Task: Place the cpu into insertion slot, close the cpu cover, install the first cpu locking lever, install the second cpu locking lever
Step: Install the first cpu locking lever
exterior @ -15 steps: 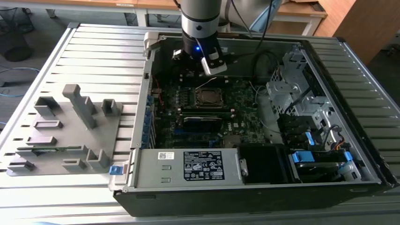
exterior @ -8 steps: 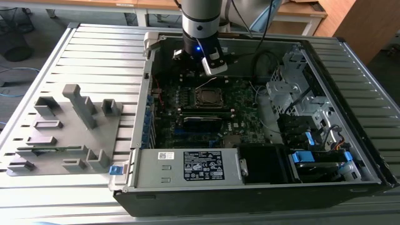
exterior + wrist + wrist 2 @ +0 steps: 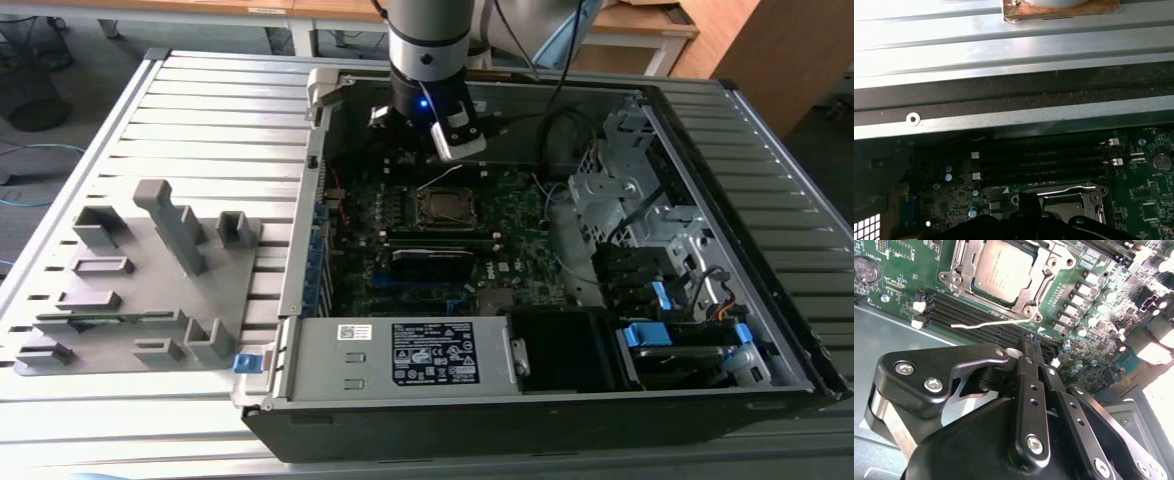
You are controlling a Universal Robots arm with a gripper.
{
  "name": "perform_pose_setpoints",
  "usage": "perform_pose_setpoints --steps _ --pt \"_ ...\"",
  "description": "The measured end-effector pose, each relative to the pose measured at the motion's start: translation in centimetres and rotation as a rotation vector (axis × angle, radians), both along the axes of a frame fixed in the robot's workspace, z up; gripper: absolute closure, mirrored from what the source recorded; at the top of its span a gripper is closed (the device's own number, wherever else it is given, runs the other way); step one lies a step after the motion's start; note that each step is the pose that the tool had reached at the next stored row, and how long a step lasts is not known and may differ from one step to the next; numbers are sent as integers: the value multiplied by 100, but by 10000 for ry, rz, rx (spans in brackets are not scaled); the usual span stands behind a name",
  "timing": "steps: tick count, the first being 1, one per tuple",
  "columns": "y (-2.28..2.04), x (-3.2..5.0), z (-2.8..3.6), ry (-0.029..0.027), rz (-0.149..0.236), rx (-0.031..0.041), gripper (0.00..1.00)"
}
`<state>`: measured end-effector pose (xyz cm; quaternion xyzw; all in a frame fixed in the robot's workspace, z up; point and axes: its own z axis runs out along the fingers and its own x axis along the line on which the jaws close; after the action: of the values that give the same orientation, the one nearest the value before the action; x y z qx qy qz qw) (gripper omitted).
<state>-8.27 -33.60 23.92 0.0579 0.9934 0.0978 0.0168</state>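
Observation:
The cpu [image 3: 1003,266], a flat silver-grey square, lies in the insertion slot [image 3: 447,206] on the green motherboard. The cpu cover [image 3: 1043,276], a silver metal frame, lies down around the chip. One thin silvery locking lever [image 3: 988,324] stands free of the socket, slanting across the black memory slots [image 3: 969,315]. My gripper [image 3: 1031,342] hangs just above and behind the socket, its black fingers shut with nothing between them; its tip is close to the lever's end. In the exterior view the gripper [image 3: 451,152] is over the board's far part.
The open computer case [image 3: 314,180] walls in the board. A labelled power supply box [image 3: 400,355] sits at the near side, with drive cages and blue-tabbed bays [image 3: 654,335] on the exterior view's right. A grey parts fixture [image 3: 134,280] stands on the slatted table outside.

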Motion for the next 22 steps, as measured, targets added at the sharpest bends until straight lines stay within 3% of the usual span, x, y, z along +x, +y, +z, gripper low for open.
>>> perform_pose_setpoints --steps 4,11,22 --pt "0 2 -3 5 1 -190 89" --pt "0 11 -4 5 1 -196 89" --pt "2 116 -16 8 0 -221 89"
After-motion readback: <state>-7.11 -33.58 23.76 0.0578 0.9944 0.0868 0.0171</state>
